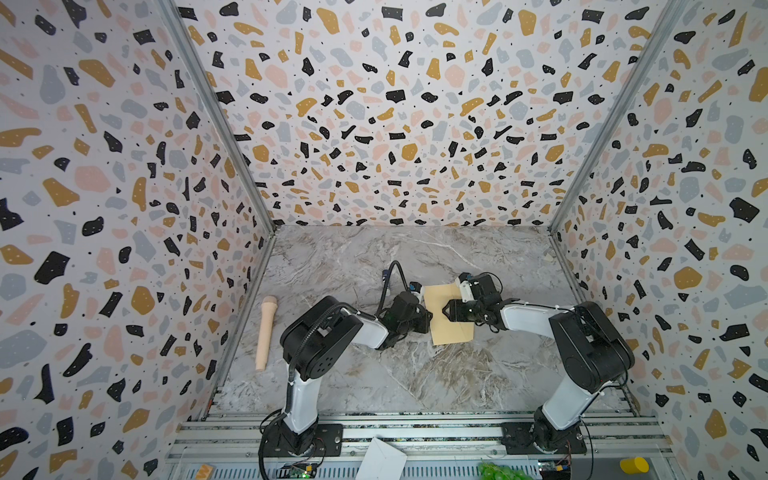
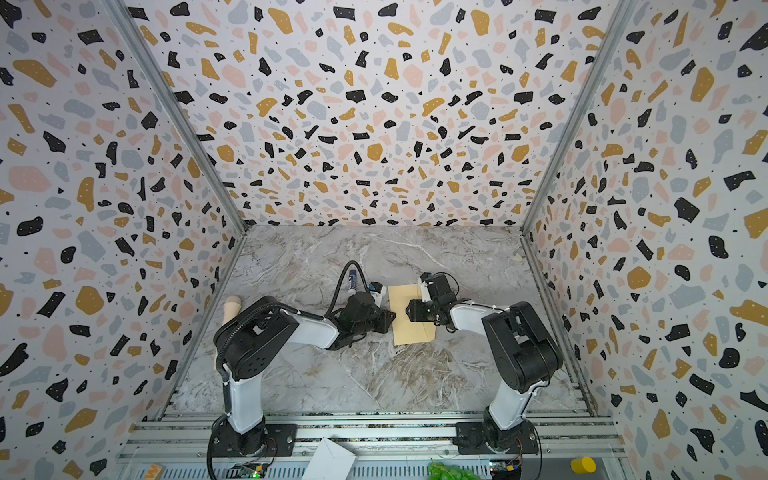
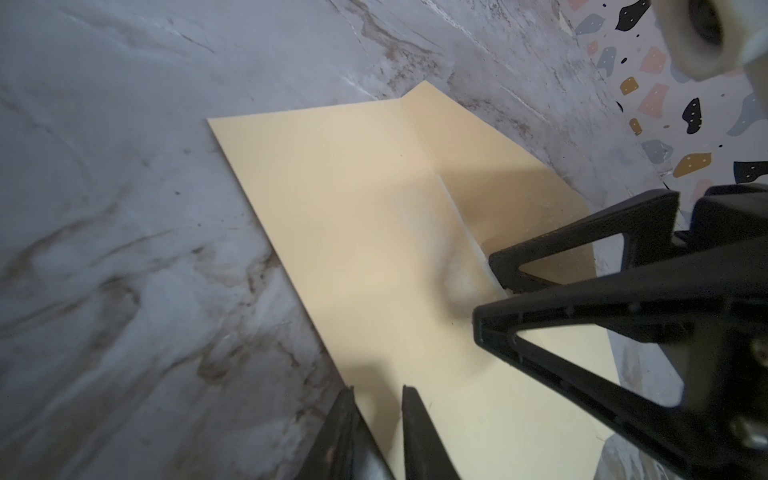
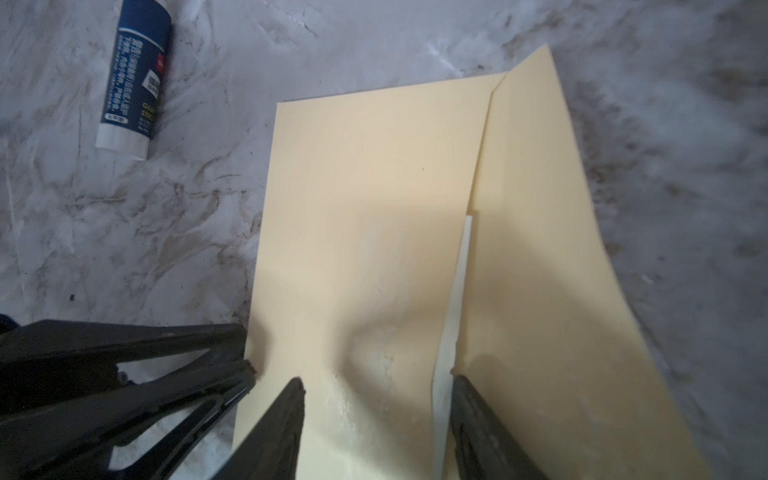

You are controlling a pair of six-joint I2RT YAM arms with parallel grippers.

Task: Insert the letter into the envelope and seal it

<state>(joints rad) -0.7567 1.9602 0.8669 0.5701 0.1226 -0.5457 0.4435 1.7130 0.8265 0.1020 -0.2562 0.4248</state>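
While the envelope [image 1: 451, 334] lies mid-table, the letter [image 4: 462, 291] apparently a pale sliver at the pocket's mouth beside its open 3 o'clock flap [image 4: 540, 249], the right gripper [image 4: 376, 380] stands released astride the flap's edge and the left gripper [image 4: 251, 353], grip untellable, meets the 9 o'clock edge, so sealing now calls for folding the flap over and pressing it flat.

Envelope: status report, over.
Left pincer at envelope edge, grip unclear. Right pincer open over it. Flap unsealed, white sliver at the pocket's mouth. Glue stick lies clear.
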